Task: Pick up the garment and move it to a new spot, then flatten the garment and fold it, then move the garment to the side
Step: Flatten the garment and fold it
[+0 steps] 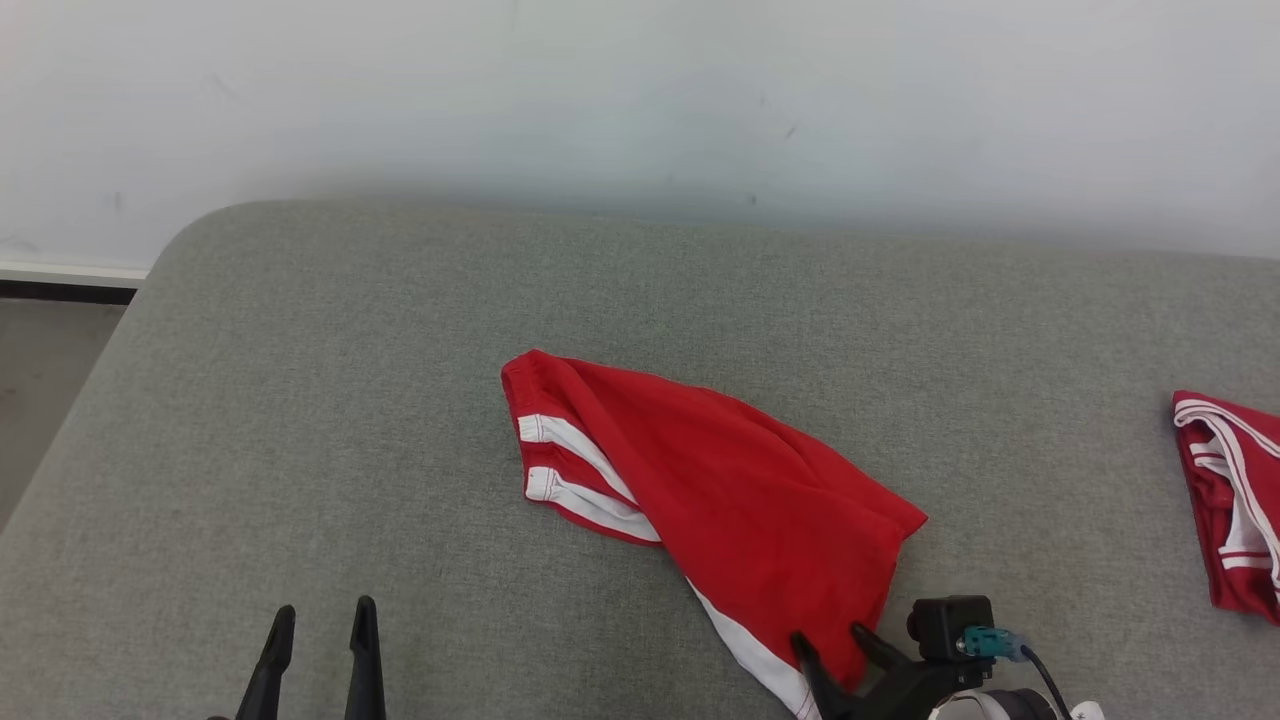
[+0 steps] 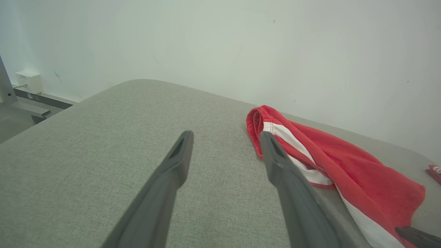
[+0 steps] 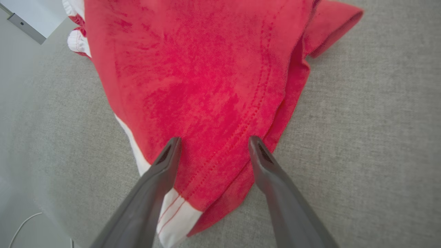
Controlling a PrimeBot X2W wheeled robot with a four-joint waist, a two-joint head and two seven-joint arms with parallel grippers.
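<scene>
1. Far to the left in your head view, the left gripper [image 1: 325, 606] hangs over the bare grey surface [image 1: 350, 400]. Its fingers are spread and hold nothing, and the garment [image 1: 730, 490] lies well to its right.
2. Your left wrist view adds a small white box [image 2: 29, 81] low on the wall at the left. It also shows the garment's gathered waistband [image 2: 256, 120] just past the right-hand fingertip.
3. Mid-surface, the garment lies rumpled in a rough wedge. Its waistband points left and its hem corner points toward the right gripper [image 1: 830, 636].
4. That gripper's fingers are parted, one on each side of the stitched hem corner, and clamp nothing. You cannot tell whether the tips touch the cloth.
5. Your right wrist view gives the texture. The cloth is a soft, brushed red knit with a double row of stitching and a broad white stripe [image 3: 175, 217] along the edge. The surface under it is a coarse grey weave, and a thin pale cable [image 3: 24, 224] lies beyond its rim.
6. At the far right of the head view, a second red-and-white piece [image 1: 1230, 500] lies folded at the frame's edge, well apart from the garment.
</scene>
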